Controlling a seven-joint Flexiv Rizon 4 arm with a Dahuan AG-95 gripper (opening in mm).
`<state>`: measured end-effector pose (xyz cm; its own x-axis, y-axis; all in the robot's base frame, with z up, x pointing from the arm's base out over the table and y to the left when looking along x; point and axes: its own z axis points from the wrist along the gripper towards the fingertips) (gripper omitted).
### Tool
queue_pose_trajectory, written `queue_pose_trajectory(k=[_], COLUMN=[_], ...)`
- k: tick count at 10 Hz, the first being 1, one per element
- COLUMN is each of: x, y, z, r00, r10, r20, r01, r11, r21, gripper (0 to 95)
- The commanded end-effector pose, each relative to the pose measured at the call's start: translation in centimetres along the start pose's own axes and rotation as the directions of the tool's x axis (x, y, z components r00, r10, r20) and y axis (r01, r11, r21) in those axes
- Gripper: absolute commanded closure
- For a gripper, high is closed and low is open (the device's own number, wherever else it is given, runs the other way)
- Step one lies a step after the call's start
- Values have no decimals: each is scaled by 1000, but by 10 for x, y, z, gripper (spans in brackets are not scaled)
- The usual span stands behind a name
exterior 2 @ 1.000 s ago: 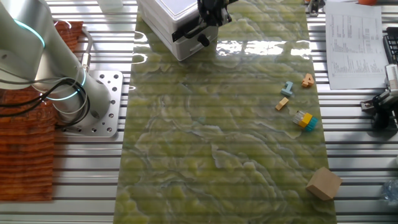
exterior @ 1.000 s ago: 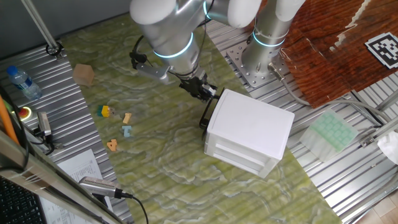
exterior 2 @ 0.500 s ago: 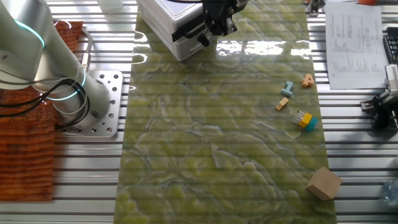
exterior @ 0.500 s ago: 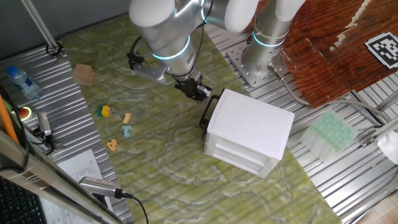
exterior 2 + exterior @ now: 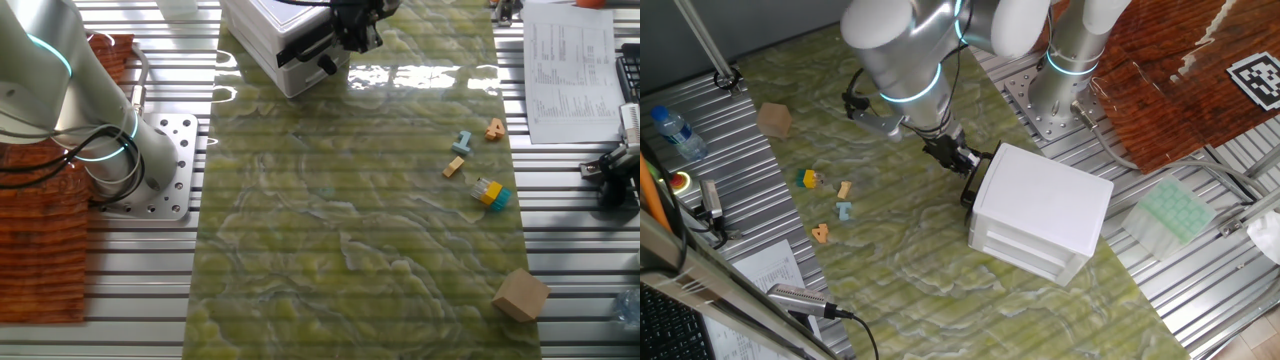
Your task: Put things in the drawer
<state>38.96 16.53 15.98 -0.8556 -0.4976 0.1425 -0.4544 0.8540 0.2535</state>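
No readable words or brands are showing in either view, only the toy numbers 4 and 1. A square black-and-white fiducial marker (image 5: 1258,78) is lying on the reddish-brown board (image 5: 1160,90), a coded pattern rather than text. Printed paper sheets (image 5: 564,70) are lying at the worktop's edge, their lines too small to read.

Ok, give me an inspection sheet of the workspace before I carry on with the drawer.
Surface: green marbled mat over a ribbed metal table.
Job's things: toy pieces loose on the mat, far from the white cabinet; drawers look shut, black handle showing.
Clutter: tan block, water bottle, papers, pale green tray.
Gripper: gripper at the black handle; open or shut cannot be told.
Cables: black cable near the papers.
Surroundings: reddish-brown wood-grain board beside the arm base.
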Motion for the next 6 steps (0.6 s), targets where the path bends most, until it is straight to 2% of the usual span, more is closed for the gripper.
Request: queue_pose_trajectory(k=[1, 3, 6], x=[-3, -7, -7], y=[5, 19, 23], z=[3, 8, 5], r00=[1000, 1000, 1000], r10=[-20, -17, -13], r20=[-4, -2, -12], r01=[20, 17, 13], r11=[1000, 1000, 1000], r21=[-3, -8, -5], gripper=[950, 950, 950])
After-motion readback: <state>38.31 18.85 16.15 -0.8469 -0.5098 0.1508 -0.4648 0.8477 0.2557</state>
